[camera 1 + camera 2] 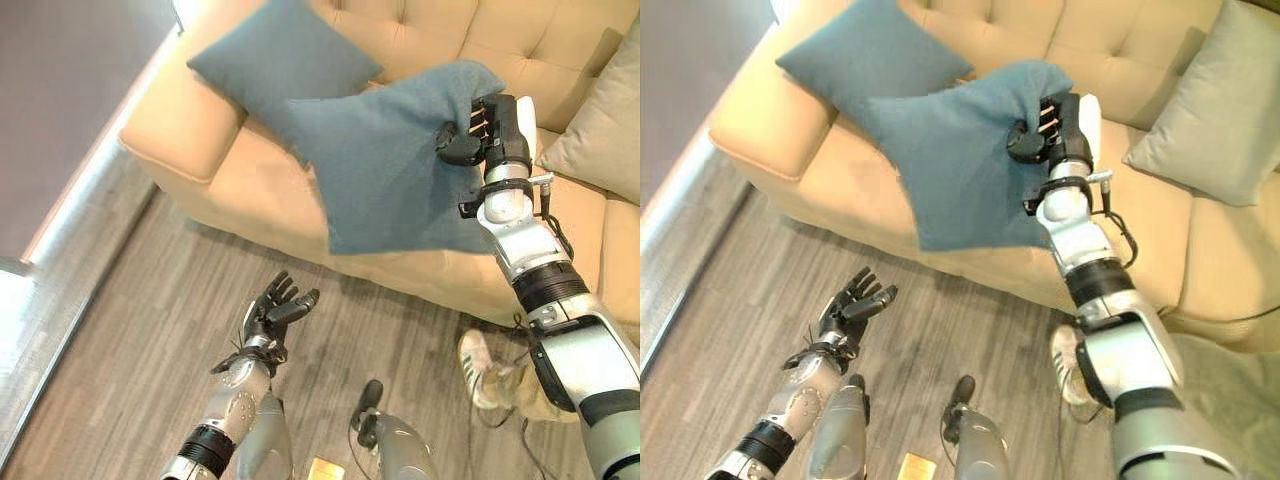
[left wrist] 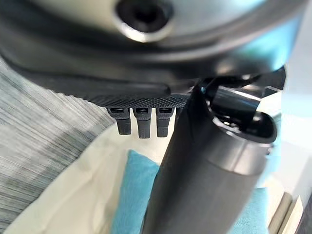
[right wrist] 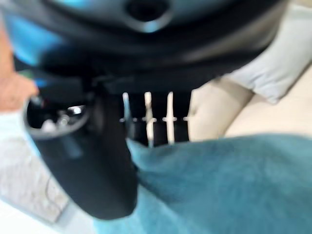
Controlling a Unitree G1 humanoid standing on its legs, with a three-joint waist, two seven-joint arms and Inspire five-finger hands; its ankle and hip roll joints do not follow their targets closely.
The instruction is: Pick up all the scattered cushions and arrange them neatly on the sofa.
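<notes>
2 teal cushions [image 1: 390, 170], [image 1: 275, 60]; grey cushion [image 1: 605, 125] at right edge; tan tufted sofa [image 1: 250, 190]; grey wood-grain floor [image 1: 130, 350].

Grey wood-plank floor [image 1: 130, 330] fills the lower left; a person's white striped sneaker [image 1: 480, 368] stands on it at lower right; a small flat yellow thing [image 1: 326, 470] lies at the bottom edge.

The right arm reaches forward and up, nearly straight, its wrist raised. The right hand [image 1: 483, 133] has fingers and thumb curled tight, pinching cloth. The left arm stays low with its elbow bent and forearm angled forward. The left hand [image 1: 272, 315] is held palm inward with fingers relaxed and spread, holding nothing.
</notes>
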